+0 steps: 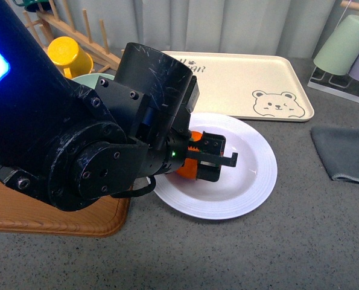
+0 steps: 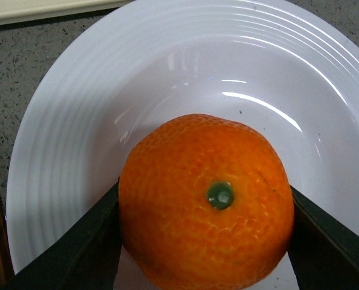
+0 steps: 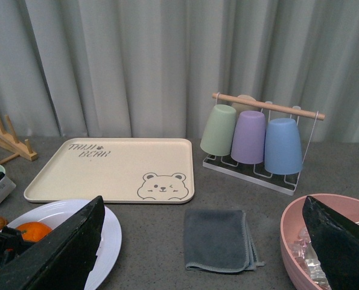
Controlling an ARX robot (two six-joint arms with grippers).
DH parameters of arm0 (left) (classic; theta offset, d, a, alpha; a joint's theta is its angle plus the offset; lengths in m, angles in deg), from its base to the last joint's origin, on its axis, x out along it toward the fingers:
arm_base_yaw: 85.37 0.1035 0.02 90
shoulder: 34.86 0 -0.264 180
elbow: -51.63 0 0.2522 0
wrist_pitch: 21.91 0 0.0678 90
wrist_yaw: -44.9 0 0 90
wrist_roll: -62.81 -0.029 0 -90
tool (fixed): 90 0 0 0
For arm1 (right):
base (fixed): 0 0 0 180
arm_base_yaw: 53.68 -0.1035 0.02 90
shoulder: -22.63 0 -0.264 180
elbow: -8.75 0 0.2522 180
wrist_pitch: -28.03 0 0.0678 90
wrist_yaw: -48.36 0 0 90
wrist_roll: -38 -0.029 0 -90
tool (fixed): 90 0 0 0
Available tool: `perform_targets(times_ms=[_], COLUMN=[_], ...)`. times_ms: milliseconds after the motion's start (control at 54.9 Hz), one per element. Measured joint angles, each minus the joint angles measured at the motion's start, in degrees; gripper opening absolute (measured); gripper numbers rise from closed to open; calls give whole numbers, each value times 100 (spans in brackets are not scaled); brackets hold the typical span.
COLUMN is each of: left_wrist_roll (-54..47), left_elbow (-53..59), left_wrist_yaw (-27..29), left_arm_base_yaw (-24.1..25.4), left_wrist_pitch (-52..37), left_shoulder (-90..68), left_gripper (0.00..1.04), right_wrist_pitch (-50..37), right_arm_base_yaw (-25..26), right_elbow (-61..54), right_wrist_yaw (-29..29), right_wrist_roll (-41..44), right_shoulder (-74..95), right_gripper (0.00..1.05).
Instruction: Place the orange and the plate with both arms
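The orange (image 2: 206, 202), stem spot facing the camera, sits between the two black fingers of my left gripper (image 2: 206, 241), which is opening. It is low over the well of the pale ridged plate (image 2: 227, 60); whether it touches the plate cannot be told. From the front, the left gripper (image 1: 218, 158) reaches in over the plate (image 1: 251, 163) from its left side, with the orange (image 1: 186, 169) mostly hidden by the arm. My right gripper (image 3: 203, 241) is open and holds nothing, well to the right of the plate (image 3: 58, 210) and the orange (image 3: 34, 231).
A beige bear tray (image 1: 239, 78) lies just behind the plate. A grey cloth (image 1: 345, 154) is to the right, with a rack of cups (image 3: 251, 136) behind it. A pink bowl (image 3: 300, 235) is at the near right. A wooden board (image 1: 46, 217), yellow cup (image 1: 69, 53) and mint bowl (image 1: 92, 78) are at the left.
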Motion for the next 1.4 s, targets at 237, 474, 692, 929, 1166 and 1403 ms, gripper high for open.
perform_targets(times_ms=[237, 474, 692, 929, 1166, 1403], left_wrist_roll=[2, 192, 367, 361, 446, -957], left_elbow=[201, 1152, 2767, 4457, 4793, 5661], left_wrist_yaw=[201, 894, 1613, 1775, 2024, 1335], left_arm_base_yaw=[0, 146, 557, 887, 925, 1626], left_wrist_pitch=[35, -317, -450, -216, 87, -2712], left_shoulder=[376, 2013, 3644, 5449, 6614, 6859], left_gripper=[100, 98, 98, 98, 98, 51], right_wrist_pitch=[0, 0, 0, 0, 0, 0], right_arm_base_yaw=[0, 0, 0, 0, 0, 0], right_elbow=[0, 0, 0, 0, 0, 0], right_wrist_yaw=[0, -2, 0, 2, 2, -17], right_wrist_roll=[0, 0, 0, 0, 0, 0], right_shoulder=[0, 0, 0, 0, 0, 4], right_gripper=[96, 96, 96, 96, 96, 96])
